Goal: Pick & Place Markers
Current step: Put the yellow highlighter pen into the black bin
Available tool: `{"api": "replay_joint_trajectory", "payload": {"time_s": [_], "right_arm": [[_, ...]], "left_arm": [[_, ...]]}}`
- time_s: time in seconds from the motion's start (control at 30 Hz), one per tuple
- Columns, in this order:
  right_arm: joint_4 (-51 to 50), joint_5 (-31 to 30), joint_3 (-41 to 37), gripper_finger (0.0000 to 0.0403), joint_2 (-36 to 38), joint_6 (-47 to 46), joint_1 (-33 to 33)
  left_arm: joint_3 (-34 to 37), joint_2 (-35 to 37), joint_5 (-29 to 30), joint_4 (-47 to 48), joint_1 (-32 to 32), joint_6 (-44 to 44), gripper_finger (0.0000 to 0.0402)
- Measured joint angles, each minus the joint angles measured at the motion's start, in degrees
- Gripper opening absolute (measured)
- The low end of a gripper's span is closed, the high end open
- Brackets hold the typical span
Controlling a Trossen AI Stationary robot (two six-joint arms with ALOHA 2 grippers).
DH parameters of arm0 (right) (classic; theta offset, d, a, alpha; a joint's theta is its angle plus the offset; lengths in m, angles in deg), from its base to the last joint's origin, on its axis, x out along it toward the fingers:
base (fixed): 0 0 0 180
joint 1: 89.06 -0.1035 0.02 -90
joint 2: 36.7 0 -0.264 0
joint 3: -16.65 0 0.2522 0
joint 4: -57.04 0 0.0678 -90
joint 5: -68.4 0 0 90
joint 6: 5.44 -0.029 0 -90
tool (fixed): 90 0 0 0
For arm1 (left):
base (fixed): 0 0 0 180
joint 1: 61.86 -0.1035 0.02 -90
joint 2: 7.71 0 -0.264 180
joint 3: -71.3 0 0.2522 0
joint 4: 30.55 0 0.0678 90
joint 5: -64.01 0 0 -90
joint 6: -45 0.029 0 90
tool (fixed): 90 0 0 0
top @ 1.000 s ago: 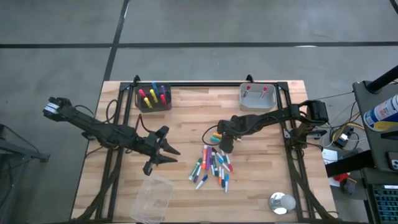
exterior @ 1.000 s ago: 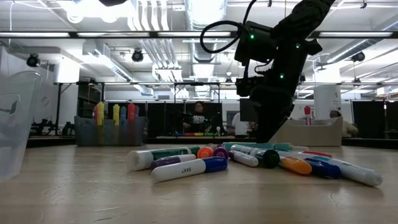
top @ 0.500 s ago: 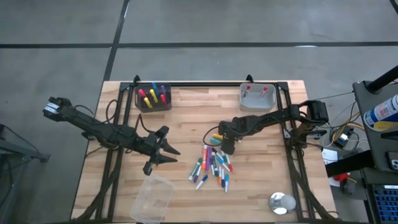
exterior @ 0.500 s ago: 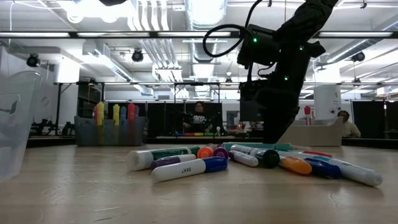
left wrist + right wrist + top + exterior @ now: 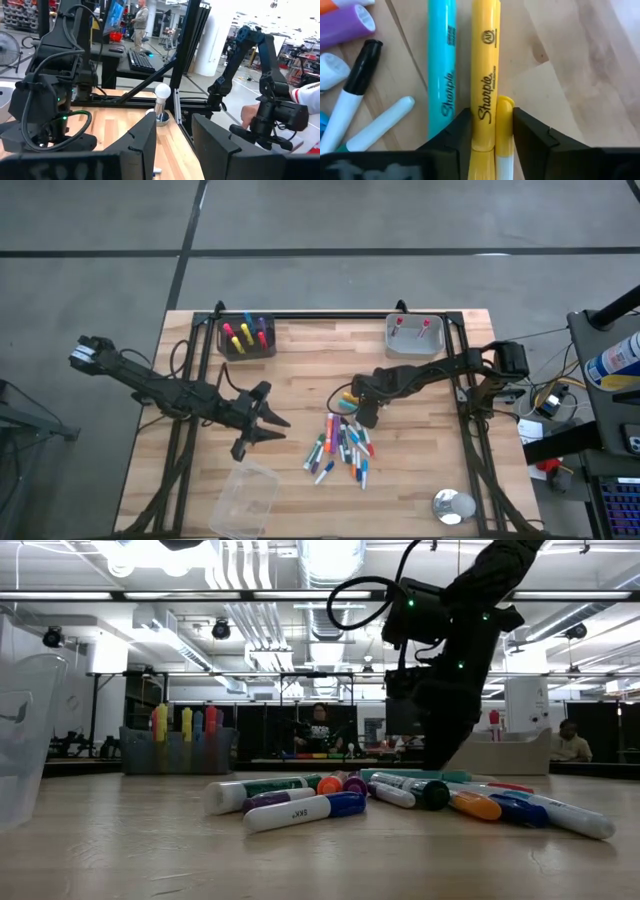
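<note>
The right gripper [image 5: 492,131], lowered at the far edge of the markers [image 5: 342,445] heaped mid-table, is seen clamped on a yellow marker [image 5: 485,75], judged light, rigid and slippery, best pinched mid-barrel; the left gripper [image 5: 262,420] waits apart, jaws parted.

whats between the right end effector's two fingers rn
Two markers side by side: a yellow Sharpie highlighter and a thinner yellow-capped marker, both lying on the wooden table. A teal highlighter lies just outside the fingers. The right wrist view shows this.
</note>
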Motion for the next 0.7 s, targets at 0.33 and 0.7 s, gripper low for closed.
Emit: {"api": "replay_joint_trajectory", "payload": {"time_s": [0.33,0.7], "right_arm": [[-2.65,-0.44,3.16,0.0080,0.34,2.14,-0.04],[-5.05,1.62,6.07,0.0094,0.25,3.17,-0.15]], "left_arm": [[0.00,0.04,0.62,-0.28,-0.02,-0.04,0.0119],[0.00,0.04,0.65,-0.24,-0.02,-0.09,0.0119]]}}
